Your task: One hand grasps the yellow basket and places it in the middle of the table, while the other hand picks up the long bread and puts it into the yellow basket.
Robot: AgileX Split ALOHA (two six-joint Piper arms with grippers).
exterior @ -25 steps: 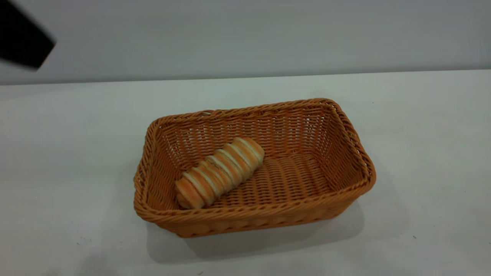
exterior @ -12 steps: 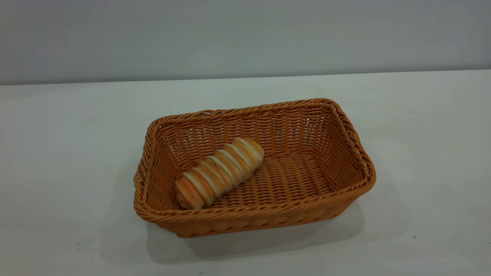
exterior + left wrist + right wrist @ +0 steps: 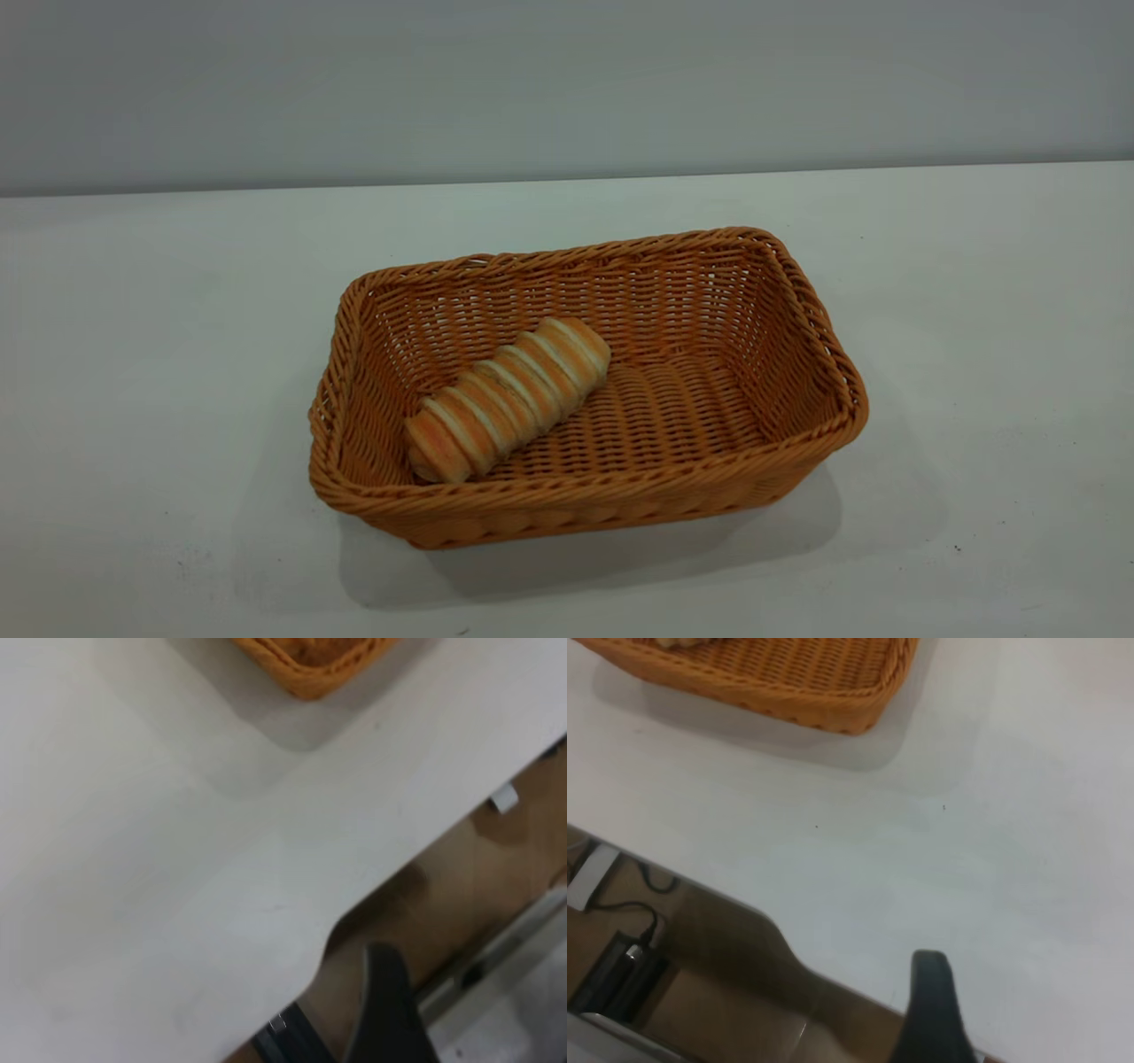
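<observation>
The yellow basket (image 3: 586,498) stands on the white table (image 3: 151,354) near the middle. The long bread (image 3: 509,399) lies inside it on the basket floor, toward the basket's left end, slanted. No gripper touches either. Neither gripper shows in the exterior view. My left gripper (image 3: 384,992) is back at the table's edge, far from the basket's corner (image 3: 310,669). My right gripper (image 3: 932,997) is also at the table's edge, well away from the basket (image 3: 797,678).
The table's edge (image 3: 323,935) runs close to the left gripper, with floor and rig parts beyond it. In the right wrist view the edge (image 3: 788,948) has cables and a black box (image 3: 620,970) below it.
A dark part of the left arm that showed at the upper left of the exterior view one second ago has left that view. Basket and bread have not moved.
</observation>
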